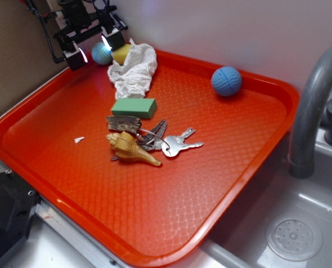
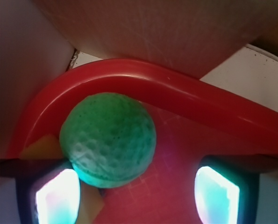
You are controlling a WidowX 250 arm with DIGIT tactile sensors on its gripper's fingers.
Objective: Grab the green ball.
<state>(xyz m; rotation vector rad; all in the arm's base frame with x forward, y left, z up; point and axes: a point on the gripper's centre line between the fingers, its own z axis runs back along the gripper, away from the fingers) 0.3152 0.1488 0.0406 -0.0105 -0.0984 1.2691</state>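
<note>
1. Jaws spread wide, empty, at the red tray's (image 2: 185, 93) far corner.
2. Green ball (image 2: 108, 140) sits between them, nearer one pad (image 2: 57, 196).
3. Probably light, dimpled, prone to rolling; pinch across its middle.

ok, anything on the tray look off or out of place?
Only minor: a crumpled white cloth is bunched at the orange tray's back edge, and a small white scrap lies loose near its left side. Nothing spilled or broken.

red tray (image 1: 238, 167), keys (image 1: 174, 144), shell (image 1: 129, 148), perhaps cloth (image 1: 135, 70)
</note>
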